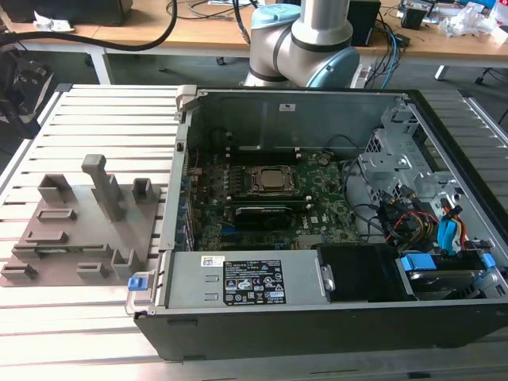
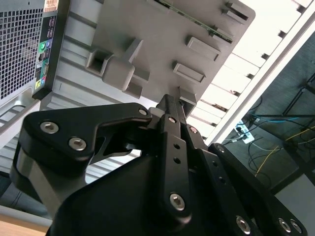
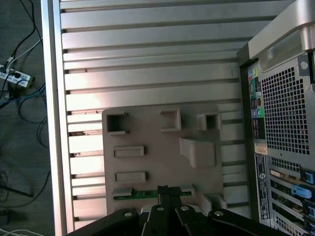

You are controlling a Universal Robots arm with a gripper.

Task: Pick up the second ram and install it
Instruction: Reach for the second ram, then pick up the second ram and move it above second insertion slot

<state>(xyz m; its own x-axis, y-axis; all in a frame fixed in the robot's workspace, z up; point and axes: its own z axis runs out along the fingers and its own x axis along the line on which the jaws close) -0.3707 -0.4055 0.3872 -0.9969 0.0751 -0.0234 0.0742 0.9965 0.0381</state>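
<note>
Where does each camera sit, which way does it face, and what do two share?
Exterior view: off the arm, looking down into the open case, fixture at the exterior view's left; the arm shows.
First wrist view: on the arm, looking down past the pincer at the fixture holding the ram.
Second wrist view: on the arm, looking along the pincer at the fixture.
Both wrist views share pincer, fixture, ram.

An open desktop computer case [image 1: 278,325] lies on a slatted aluminium counter [image 1: 103,119], exposing its motherboard [image 1: 321,198], processor socket [image 1: 270,180] and power supply [image 1: 246,279]. Just beside the case, toward the exterior view's left, sits a grey fixture plate [image 1: 79,230] with moulded holders. A wooden desk [image 1: 198,32] strung with cables stands behind.
</note>
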